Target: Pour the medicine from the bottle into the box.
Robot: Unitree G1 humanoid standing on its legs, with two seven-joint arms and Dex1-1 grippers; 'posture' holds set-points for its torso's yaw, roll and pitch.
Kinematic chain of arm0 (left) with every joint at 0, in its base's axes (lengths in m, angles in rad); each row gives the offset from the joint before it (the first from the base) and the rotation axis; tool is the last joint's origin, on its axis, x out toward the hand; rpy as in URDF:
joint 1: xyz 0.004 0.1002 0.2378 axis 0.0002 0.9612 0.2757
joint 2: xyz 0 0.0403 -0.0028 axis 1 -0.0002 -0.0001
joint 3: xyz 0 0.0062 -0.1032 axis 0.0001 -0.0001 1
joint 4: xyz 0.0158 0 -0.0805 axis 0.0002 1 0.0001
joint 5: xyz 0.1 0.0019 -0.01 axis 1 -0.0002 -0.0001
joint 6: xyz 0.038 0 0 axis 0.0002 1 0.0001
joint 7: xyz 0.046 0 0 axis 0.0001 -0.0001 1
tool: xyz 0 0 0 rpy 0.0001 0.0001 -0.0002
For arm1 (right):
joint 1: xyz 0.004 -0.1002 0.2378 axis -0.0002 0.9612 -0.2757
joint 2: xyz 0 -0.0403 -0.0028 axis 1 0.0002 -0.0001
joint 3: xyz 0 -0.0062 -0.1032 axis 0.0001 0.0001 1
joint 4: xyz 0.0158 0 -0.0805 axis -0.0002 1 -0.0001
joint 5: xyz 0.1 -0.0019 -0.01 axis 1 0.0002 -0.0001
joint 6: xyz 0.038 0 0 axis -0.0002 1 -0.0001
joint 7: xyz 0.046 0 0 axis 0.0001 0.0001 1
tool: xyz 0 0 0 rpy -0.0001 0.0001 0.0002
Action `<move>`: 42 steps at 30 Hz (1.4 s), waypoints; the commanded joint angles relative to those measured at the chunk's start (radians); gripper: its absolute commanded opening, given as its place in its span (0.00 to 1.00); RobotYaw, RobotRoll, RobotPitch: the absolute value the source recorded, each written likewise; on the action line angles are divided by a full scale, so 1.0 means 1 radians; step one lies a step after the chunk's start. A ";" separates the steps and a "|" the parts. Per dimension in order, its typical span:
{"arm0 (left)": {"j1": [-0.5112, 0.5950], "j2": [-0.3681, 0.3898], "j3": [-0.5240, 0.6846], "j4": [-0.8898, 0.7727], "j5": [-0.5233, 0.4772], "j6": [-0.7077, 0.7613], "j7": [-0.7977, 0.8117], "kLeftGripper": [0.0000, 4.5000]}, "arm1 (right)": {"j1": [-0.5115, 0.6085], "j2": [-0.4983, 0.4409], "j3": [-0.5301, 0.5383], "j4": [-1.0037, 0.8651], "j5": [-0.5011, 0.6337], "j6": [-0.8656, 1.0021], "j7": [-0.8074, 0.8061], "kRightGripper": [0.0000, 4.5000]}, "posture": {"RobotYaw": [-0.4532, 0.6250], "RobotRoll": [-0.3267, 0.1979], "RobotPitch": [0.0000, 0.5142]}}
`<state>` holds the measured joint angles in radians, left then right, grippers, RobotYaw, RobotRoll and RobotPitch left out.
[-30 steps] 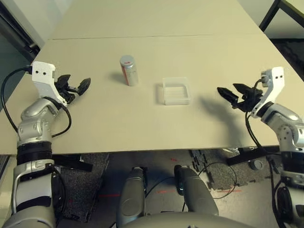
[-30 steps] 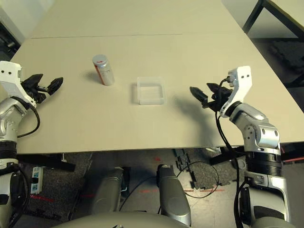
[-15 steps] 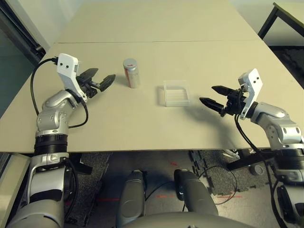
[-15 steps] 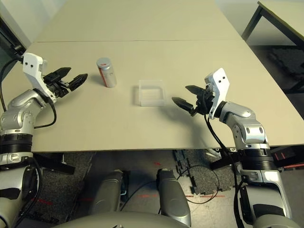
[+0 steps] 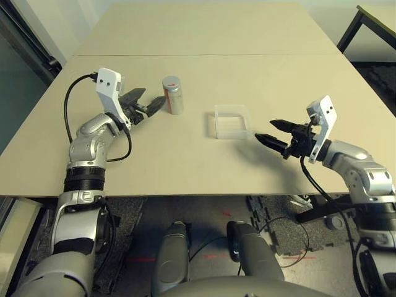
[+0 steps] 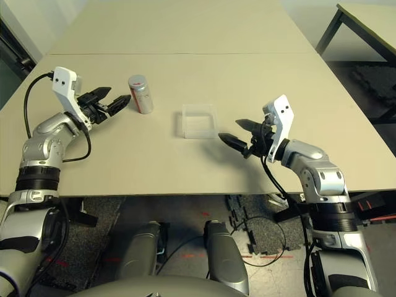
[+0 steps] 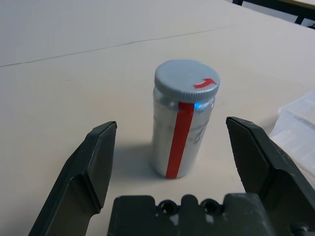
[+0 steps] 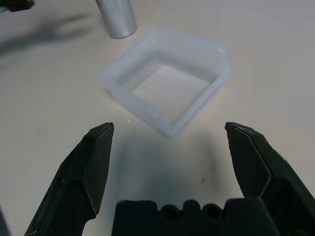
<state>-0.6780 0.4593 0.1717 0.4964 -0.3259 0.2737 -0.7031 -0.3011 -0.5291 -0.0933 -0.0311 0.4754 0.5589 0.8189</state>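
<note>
I am holding my left gripper [image 5: 150, 106] with its two black fingers spread wide apart and empty, pointing across the tabletop [image 5: 185, 154] toward the bottle [image 5: 172, 94]; the fingertips are lying just beside the bottle's left side without touching it. In the left wrist view the bottle [image 7: 185, 118] is standing upright between and beyond my two fingers [image 7: 91, 167], its round grey cap [image 7: 187, 79] closed on top and marked with a red arrow, a red stripe running down its silver-grey side. The bottle is standing in the left half of the tabletop, nearer the near edge than the far edge, well short of the seam that crosses the surface. The box [image 5: 231, 120], a shallow square tray of clear plastic, is resting flat near the middle of the tabletop, to the right of the bottle and apart from it. I am holding my right gripper [image 5: 270, 131] likewise wide open and gripping nothing, pointing leftward toward the box's right side, its fingertips near the box but not in contact. In the right wrist view the box [image 8: 125, 93] is lying beyond my parted fingers [image 8: 93, 162], and its interior is appearing bare. The medicine is not something I can make out, as the capped bottle is hiding its contents.
</note>
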 commanded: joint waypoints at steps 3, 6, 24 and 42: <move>-0.031 -0.019 -0.027 0.066 0.025 -0.026 -0.012 0.99 | 0.021 0.005 -0.006 -0.047 0.023 0.028 -0.020 1.00 | 0.41 0.62 0.27; -0.046 -0.033 -0.035 0.104 0.034 -0.044 -0.014 0.99 | 0.023 0.004 -0.008 -0.052 0.029 0.032 -0.028 1.00 | 0.41 0.62 0.27; -0.162 -0.103 -0.055 0.380 0.109 -0.172 0.003 0.99 | -0.002 0.028 -0.008 -0.070 0.045 0.049 -0.080 1.00 | 0.38 0.62 0.25; -0.244 -0.134 -0.043 0.578 0.161 -0.293 0.042 0.96 | -0.033 0.043 0.005 -0.145 0.084 0.049 -0.067 1.00 | 0.38 0.62 0.24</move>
<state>-0.9054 0.3287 0.1288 1.0471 -0.1780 -0.0117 -0.6647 -0.3273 -0.4907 -0.0920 -0.1345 0.5385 0.6039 0.7414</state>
